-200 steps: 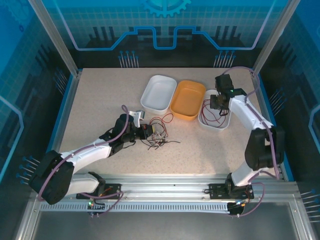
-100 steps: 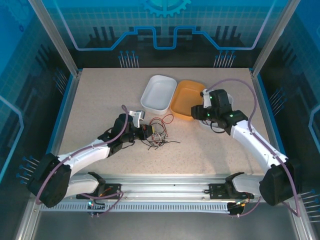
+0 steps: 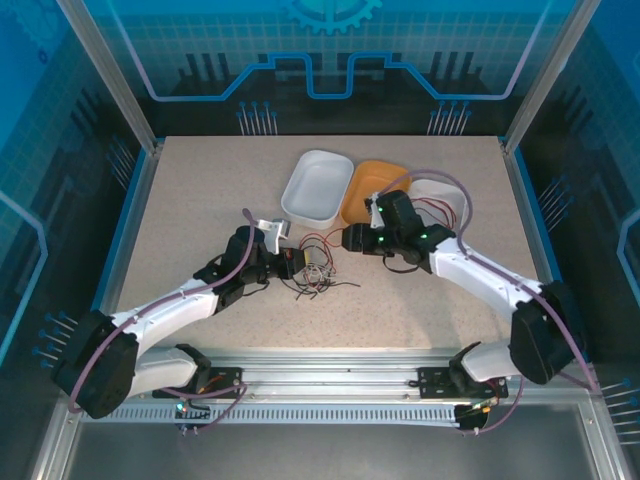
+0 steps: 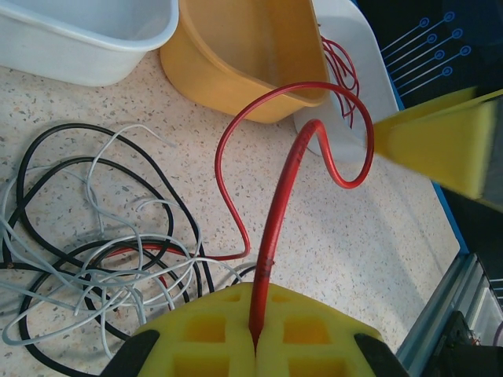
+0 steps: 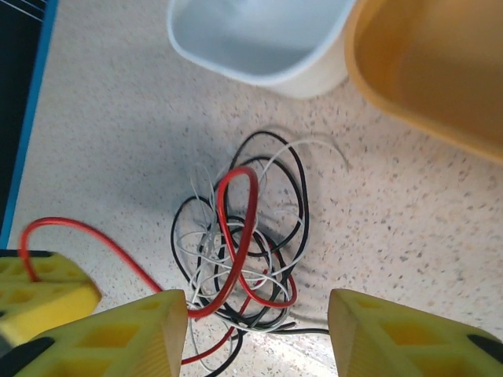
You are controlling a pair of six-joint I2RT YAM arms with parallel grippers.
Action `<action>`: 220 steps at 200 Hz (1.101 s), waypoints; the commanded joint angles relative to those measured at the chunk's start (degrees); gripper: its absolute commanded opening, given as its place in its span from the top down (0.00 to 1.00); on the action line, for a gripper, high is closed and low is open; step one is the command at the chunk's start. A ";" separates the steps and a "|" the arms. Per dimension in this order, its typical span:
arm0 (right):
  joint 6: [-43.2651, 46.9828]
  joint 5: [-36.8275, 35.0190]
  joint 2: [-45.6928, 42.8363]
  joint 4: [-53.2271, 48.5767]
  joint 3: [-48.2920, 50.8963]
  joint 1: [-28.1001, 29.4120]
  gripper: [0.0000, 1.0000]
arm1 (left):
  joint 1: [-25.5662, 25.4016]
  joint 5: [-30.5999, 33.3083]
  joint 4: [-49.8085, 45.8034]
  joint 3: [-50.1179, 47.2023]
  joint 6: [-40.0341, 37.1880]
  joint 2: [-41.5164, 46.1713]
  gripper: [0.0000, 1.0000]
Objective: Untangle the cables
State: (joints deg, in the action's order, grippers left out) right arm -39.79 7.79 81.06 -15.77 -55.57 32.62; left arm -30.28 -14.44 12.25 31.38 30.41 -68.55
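the cables (image 3: 315,272) lie in a small messy pile of red, black and white loops near the middle of the bench (image 3: 200,200). our left jaws are pressed together on one red cable (image 4: 275,228) that comes up out of the pile and curls over in a big loop.

a moment ago our right arm (image 3: 470,272) was far off over the small white tub (image 3: 440,188) on the right, where a few red wires (image 4: 342,63) lie. now it has swung across, and our right jaws hang over the pile, spread apart with nothing in them. they have also opened a bit more on the way. we think this means one cable is put away and we are back for the next one, maybe to pull at the pile while the left side holds the red one.

beside the pile stand an orange tub (image 3: 362,192) and a bigger white tub (image 3: 318,185), touching each other. the bench is pale and speckled. around it are metal posts (image 3: 108,70) and blue walls (image 3: 330,40) with bright lines.
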 commanded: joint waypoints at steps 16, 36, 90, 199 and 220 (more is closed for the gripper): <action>-5.42 2.63 3.71 1.65 -2.74 1.57 0.52 | -0.41 -1.41 -0.26 0.70 -1.00 1.27 0.99; -6.29 3.17 5.02 3.20 -2.97 1.57 0.54 | -0.48 -1.52 -0.32 0.78 -1.19 1.37 0.99; -7.52 2.29 5.15 5.57 -3.24 1.57 0.59 | -0.40 -1.77 -0.42 0.71 -1.41 1.55 0.99; -6.04 1.83 1.50 4.17 -3.33 1.57 1.00 | -0.48 -1.28 -0.47 0.20 -1.33 2.30 0.70; -4.71 0.37 -0.98 2.00 -3.88 1.56 1.00 | -0.48 -0.43 -0.49 -0.32 -1.23 3.28 0.22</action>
State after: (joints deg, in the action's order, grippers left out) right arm -46.70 10.02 84.20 -11.29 -57.39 33.69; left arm -30.28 -15.27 12.23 31.35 29.80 -67.29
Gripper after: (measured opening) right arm 0.042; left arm 0.527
